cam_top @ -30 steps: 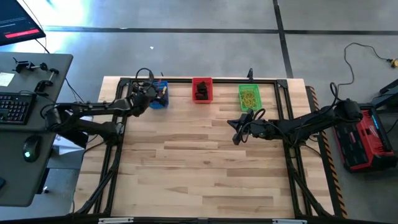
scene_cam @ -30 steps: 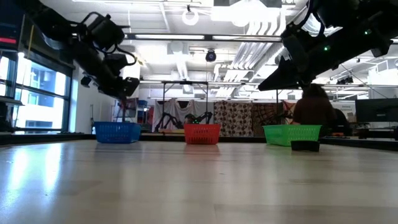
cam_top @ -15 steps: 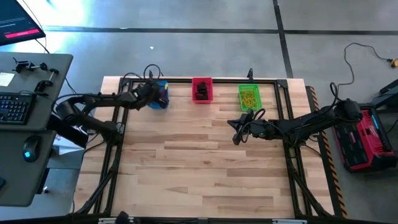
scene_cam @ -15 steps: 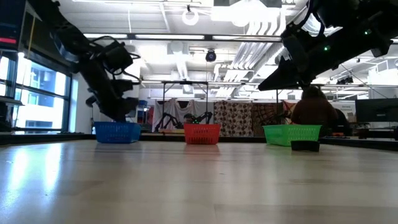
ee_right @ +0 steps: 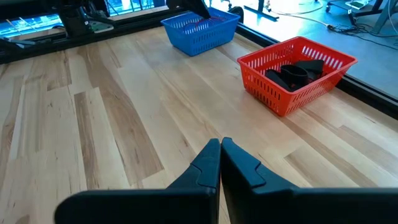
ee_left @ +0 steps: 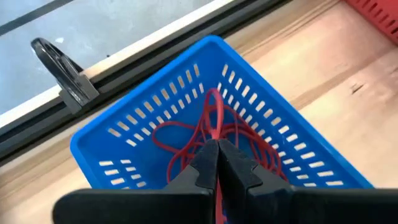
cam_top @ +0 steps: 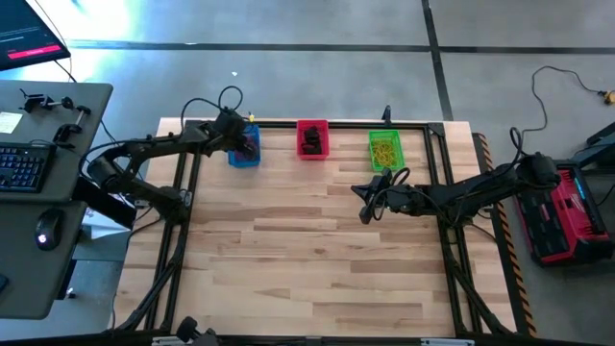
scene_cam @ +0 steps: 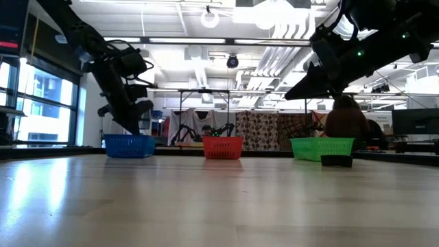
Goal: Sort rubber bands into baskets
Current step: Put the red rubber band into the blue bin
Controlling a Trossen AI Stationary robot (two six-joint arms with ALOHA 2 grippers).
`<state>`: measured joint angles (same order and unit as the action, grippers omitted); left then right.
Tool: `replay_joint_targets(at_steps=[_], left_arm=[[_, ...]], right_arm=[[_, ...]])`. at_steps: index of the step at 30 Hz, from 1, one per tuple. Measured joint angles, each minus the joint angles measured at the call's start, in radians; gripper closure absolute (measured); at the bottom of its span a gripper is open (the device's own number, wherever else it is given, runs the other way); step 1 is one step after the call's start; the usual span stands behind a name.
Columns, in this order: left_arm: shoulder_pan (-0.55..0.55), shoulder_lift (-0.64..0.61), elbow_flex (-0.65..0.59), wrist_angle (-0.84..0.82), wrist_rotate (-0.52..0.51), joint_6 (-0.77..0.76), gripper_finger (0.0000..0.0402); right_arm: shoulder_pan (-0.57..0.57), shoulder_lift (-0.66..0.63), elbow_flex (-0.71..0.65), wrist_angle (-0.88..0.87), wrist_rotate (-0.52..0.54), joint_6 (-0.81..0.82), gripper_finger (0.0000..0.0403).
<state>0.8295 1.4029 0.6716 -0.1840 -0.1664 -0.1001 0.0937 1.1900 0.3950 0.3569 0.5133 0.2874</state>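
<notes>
Three mesh baskets stand in a row along the table's far edge. The blue basket (cam_top: 244,150) (ee_left: 155,134) holds red rubber bands (ee_left: 186,134). The red basket (cam_top: 311,138) (ee_right: 297,71) holds black bands (ee_right: 292,73). The green basket (cam_top: 384,149) (scene_cam: 321,148) holds yellowish bands. My left gripper (ee_left: 216,142) (cam_top: 247,146) (scene_cam: 136,129) reaches down into the blue basket, shut on a red band. My right gripper (ee_right: 220,144) (cam_top: 364,211) hangs shut above the bare table, near the green basket, holding nothing. My left gripper pinches a strand of a red rubber band (ee_left: 214,121) between its two fingertips. It comes from above, slanting toward the far edge, inside the blue basket. The strand runs on from the fingertips onto the tangle of red bands on the basket's floor.
A black frame rail (cam_top: 336,123) runs along the table's far edge behind the baskets, with a clamp (ee_left: 62,71) by the blue basket. A small dark object (scene_cam: 336,161) sits next to the green basket. A person (scene_cam: 346,116) sits beyond the table. Wide bare wood (cam_top: 307,259) lies toward the near edge.
My left gripper has moved down, from above the blue basket into it. My right arm has kept still.
</notes>
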Motion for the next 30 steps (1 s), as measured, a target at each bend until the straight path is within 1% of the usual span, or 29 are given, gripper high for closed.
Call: replay_joint_targets(at_steps=[6,10,20,24,30], left_arm=[[0.022,0.0,0.005,-0.023,0.036,0.008,0.0401],[0.021,0.024,0.005,-0.036,0.071,0.009,0.0401],[0.021,0.144,0.005,0.005,0.075,0.013,0.0402],[0.021,0.154,0.005,0.013,0.075,0.06,0.0401],[0.02,0.137,0.005,0.018,0.065,0.106,0.04]], right_arm=[[0.0,0.0,0.0,0.0,0.0,0.0,0.0403],[0.0,0.0,0.0,0.0,0.0,0.0,0.0403],[0.0,0.0,0.0,0.003,0.0,0.0,0.0403],[0.0,0.0,0.0,0.003,0.0,0.0,0.0403],[0.0,0.0,0.0,0.003,0.0,0.0,0.0403]])
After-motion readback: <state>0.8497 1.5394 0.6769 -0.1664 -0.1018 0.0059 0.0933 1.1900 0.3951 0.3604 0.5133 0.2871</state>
